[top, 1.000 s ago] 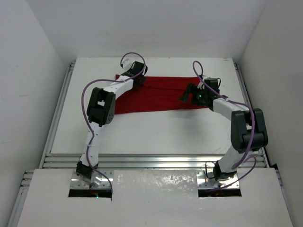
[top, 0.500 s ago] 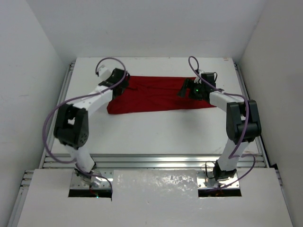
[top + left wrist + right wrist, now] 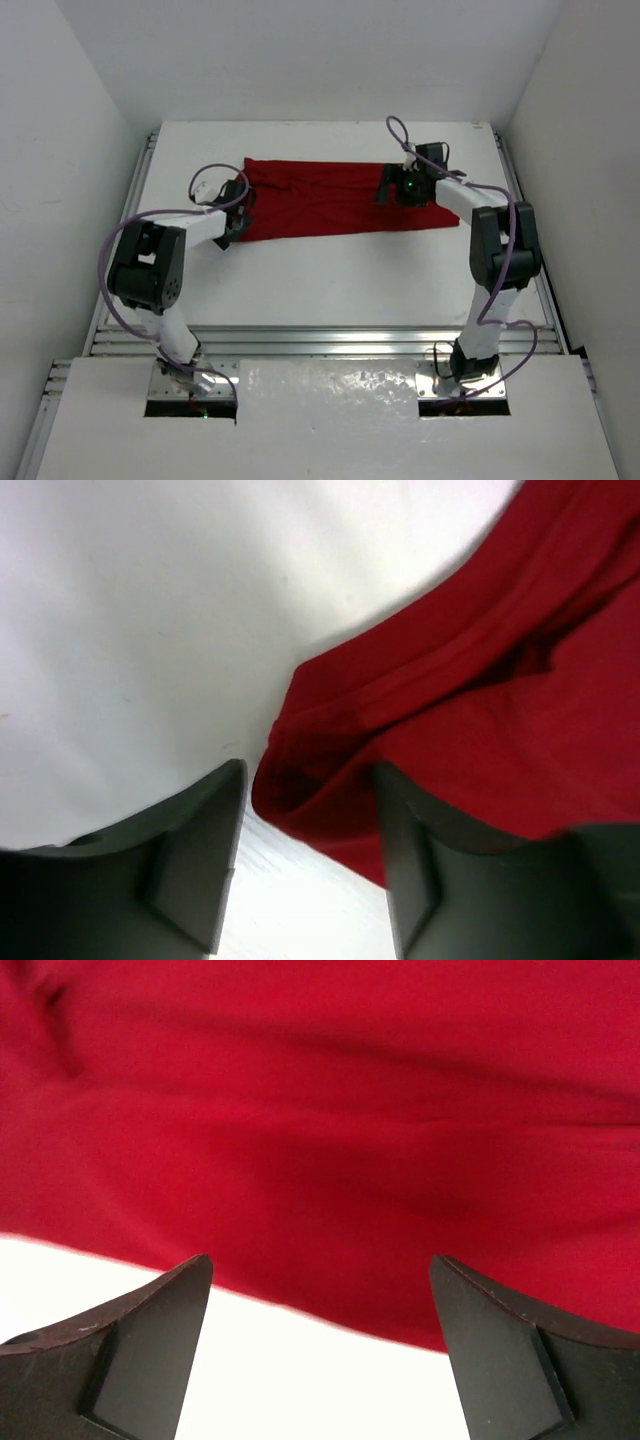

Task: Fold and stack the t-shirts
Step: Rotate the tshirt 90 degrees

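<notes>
Dark red t-shirt (image 3: 330,1130): fills the upper frame, soft folds, lower edge slanting down to the right. White table (image 3: 280,1380): bare strip below that edge. Right gripper (image 3: 320,1260): two dark fingers (image 3: 140,1350) spread wide, nothing clamped between.

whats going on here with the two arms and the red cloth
Two robot arms are working on a plain dark red cotton t-shirt, which lies as a long band across the far part of the white table. The left hand is down at the shirt's left end, its jaws apart with a bunched corner of fabric between them, not clearly pinched. The right hand is wide open just above the shirt's right part, holding nothing. The shirt is not yet a compact fold.
</notes>
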Robot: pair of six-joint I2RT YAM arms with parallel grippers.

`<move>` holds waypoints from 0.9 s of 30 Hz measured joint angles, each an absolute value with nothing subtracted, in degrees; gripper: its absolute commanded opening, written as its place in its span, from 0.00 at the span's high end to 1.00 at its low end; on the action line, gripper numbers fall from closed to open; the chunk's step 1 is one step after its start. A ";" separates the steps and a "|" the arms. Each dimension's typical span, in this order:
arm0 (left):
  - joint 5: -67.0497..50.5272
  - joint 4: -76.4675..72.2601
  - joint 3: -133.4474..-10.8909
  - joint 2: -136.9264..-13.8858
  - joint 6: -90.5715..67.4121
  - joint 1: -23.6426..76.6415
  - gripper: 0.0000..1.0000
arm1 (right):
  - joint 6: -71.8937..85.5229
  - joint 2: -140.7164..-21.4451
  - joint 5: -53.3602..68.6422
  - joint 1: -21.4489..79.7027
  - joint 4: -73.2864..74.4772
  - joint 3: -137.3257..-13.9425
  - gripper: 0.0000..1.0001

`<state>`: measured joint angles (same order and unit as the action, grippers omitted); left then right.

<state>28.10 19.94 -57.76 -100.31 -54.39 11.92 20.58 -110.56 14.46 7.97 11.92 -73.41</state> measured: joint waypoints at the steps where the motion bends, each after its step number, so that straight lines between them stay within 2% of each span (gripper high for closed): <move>1: 27.75 19.70 -57.80 -101.36 -54.50 11.90 0.57 | 20.84 -111.33 13.72 6.72 13.13 -74.85 0.11; 4: 28.10 19.68 -59.66 -104.16 -54.13 11.84 0.65 | 21.45 -113.56 11.64 2.83 15.11 -77.08 0.12; 5: 27.97 19.40 -60.55 -104.95 -54.24 11.70 0.72 | 21.69 -114.37 10.20 1.67 15.66 -77.12 0.11; 6: 28.10 19.29 -61.69 -105.97 -54.19 11.60 0.88 | 21.89 -115.20 8.56 0.64 16.53 -77.12 0.11; 7: 28.16 19.16 -63.07 -107.07 -54.35 11.46 0.91 | 22.11 -116.18 7.11 -0.21 17.72 -77.12 0.11; 8: 28.12 18.85 -64.23 -107.90 -53.82 11.29 0.98 | 22.17 -116.95 5.63 -0.67 19.07 -77.10 0.11; 9: 28.14 18.83 -65.36 -108.79 -53.56 11.03 1.00 | 22.59 -117.60 5.41 -0.91 19.40 -77.45 0.11; 16: 29.93 19.99 -71.46 -113.10 -49.50 7.33 1.00 | 23.97 -117.40 -1.30 -0.23 19.49 -76.60 0.10; 22: 28.16 21.93 -76.31 -115.94 -47.83 4.67 1.00 | 27.73 -110.50 -1.08 -1.67 16.88 -66.81 0.10; 27: 27.83 26.59 -90.06 -124.36 -43.81 3.11 0.99 | 33.19 -99.26 5.63 -2.11 11.14 -51.70 0.09</move>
